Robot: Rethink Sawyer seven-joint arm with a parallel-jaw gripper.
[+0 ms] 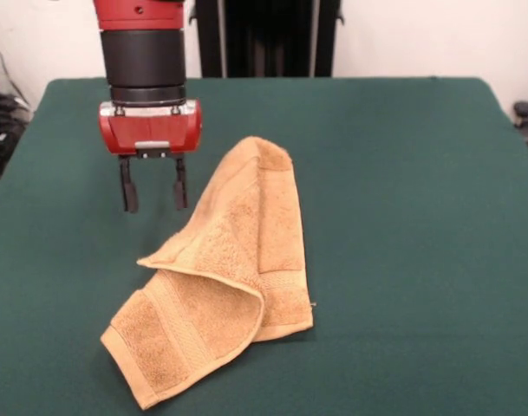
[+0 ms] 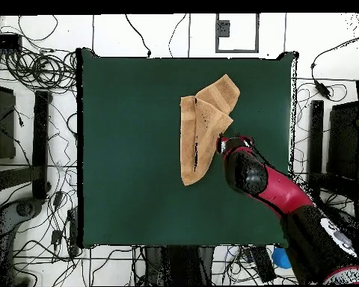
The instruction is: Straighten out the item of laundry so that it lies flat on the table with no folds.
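Towel (image 1: pixel 224 273): lies near the middle of the table, folded over itself — a long strip runs away from the front camera and a second flap crosses it at the near end, with a banded corner sticking out toward the near edge; not yet flat
Why folded so: my reading is that one half is doubled onto the other, so the upper layer must be peeled back rather than tugged from the end
Gripper (image 1: pixel 152 195): hangs above the cloth beside the towel, clear of it; the two dark fingers (image 1: pixel 127 192) stand moderately apart with nothing between them
Why there: it looks poised next to the folded flap's edge (a likely place to pinch the top layer); that is a guess
Table (image 1: pixel 402 173): dark green felt-like cover, broad and bare around the towel — plenty of room to spread it
Room: pale floor with many black cables around the table in the overhead view; dark stands along both sides
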